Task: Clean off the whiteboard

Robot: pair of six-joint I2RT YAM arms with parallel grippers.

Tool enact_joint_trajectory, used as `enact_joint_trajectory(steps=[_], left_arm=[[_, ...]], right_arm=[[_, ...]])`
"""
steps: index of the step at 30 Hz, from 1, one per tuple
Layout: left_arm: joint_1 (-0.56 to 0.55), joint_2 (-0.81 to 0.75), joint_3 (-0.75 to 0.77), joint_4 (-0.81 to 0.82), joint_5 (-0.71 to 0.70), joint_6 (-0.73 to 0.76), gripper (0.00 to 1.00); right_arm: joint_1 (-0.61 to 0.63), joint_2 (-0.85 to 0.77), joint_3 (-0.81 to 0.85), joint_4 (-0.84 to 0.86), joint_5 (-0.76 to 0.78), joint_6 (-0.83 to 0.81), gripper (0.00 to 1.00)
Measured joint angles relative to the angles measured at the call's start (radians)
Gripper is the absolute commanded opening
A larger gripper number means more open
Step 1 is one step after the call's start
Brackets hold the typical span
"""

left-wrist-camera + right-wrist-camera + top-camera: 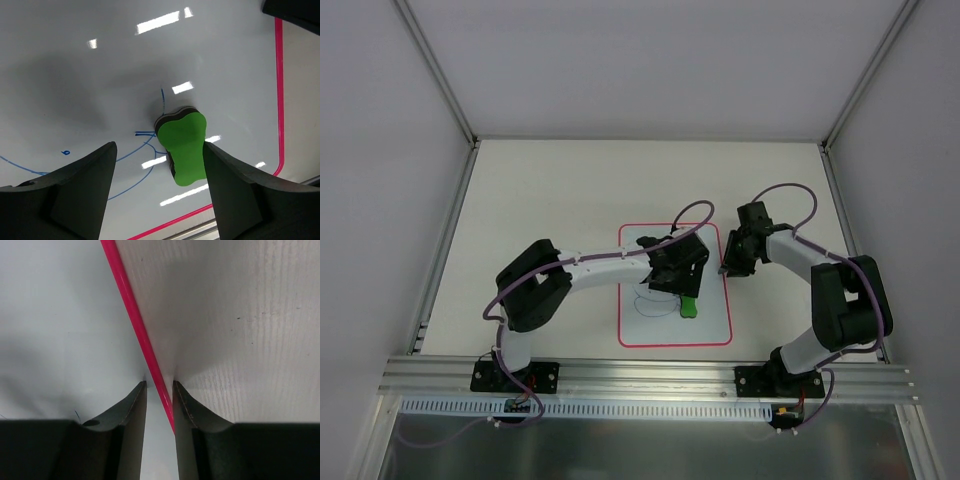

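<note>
Between the widely parted left fingers (75,190), a green eraser (184,147) is lying flat on the whiteboard (100,75), not yet gripped. Whether one finger is touching its side cannot be told. Blue marker lines (144,134) are running out from under the eraser across the glossy surface.

The right fingers (125,415) are sitting drawn nearly together, with a narrow slit between them and nothing in it. They are straddling the red border (132,315), one tip over the board and the other over the bare desk (240,315). They are seemingly pinning that edge, though contact is not showing clearly.

The whiteboard is lying in the middle of the desk, somewhat nearer the near edge than the far one. It is looking thin, stiff and light, with a slick face, so it is likely to skate across the desk under a wiping stroke. Pressing down on its rim at the border, away from the ink, is looking like the safest hold, leaving the marked area free for the eraser.
</note>
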Motion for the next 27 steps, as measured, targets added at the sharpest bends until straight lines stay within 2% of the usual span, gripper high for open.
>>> enact_joint_trajectory(steps=[5, 16, 19, 20, 23, 24, 27], left_arm=[[-0.023, 0.026, 0.018, -0.011, -0.001, -0.005, 0.66], [-0.056, 0.080, 0.069, -0.040, -0.009, -0.026, 0.60], [-0.058, 0.080, 0.073, -0.044, -0.014, -0.037, 0.53], [-0.058, 0.080, 0.073, -0.048, -0.019, -0.043, 0.47], [-0.058, 0.080, 0.073, -0.060, -0.028, -0.053, 0.39], [-0.058, 0.080, 0.073, -0.062, -0.030, -0.055, 0.32], [-0.058, 0.080, 0.073, -0.066, -0.035, -0.063, 0.27]], right_arm=[[-0.002, 0.002, -0.002, 0.011, -0.008, -0.001, 0.22], [-0.003, 0.002, -0.008, 0.029, -0.020, 0.000, 0.22], [-0.003, 0.002, -0.010, 0.033, -0.021, 0.000, 0.22], [-0.003, 0.001, -0.011, 0.035, -0.022, 0.000, 0.21], [-0.003, 0.001, -0.012, 0.037, -0.023, 0.000, 0.21], [-0.003, 0.001, -0.012, 0.038, -0.024, 0.000, 0.21], [-0.003, 0.001, -0.013, 0.040, -0.024, 0.000, 0.20]])
